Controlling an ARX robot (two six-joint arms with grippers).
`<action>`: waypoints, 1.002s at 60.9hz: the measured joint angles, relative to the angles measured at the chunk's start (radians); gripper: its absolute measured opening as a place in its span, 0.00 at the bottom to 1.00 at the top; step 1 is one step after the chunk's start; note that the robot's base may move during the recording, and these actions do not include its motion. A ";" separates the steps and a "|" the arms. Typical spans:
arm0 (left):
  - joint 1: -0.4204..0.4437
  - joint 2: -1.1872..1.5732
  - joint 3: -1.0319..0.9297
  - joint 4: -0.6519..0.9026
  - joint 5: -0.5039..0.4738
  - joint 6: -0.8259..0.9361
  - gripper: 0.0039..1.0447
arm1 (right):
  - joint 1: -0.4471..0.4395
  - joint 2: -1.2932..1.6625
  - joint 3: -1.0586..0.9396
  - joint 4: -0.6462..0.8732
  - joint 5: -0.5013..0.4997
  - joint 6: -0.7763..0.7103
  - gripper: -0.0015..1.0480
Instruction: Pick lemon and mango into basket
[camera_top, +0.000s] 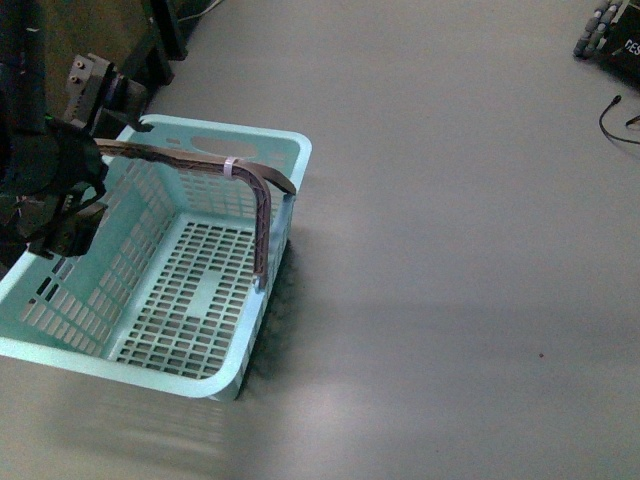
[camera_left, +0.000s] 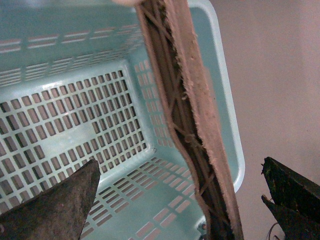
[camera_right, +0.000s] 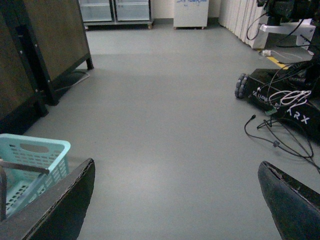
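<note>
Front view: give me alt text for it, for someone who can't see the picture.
An empty light aqua slotted basket sits at lower left on a grey floor, its brown handle raised across it. The robot's dark left arm hangs over its left rim. No lemon or mango shows; dark equipment sits at top right.

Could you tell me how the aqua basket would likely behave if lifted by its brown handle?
The basket looks empty, with thin slotted walls, so it is probably light. The brown handle seems hinged at the rim, so the basket may swing. On the smooth floor it would likely slide.
</note>
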 joint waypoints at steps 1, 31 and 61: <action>-0.002 0.003 0.006 -0.003 0.000 -0.002 0.94 | 0.000 0.000 0.000 0.000 0.000 0.000 0.92; -0.032 0.146 0.224 -0.108 -0.011 -0.023 0.67 | 0.000 0.000 0.000 0.000 0.000 0.000 0.92; -0.028 0.103 0.179 -0.110 0.016 -0.130 0.05 | 0.000 0.000 0.000 0.000 0.000 0.000 0.92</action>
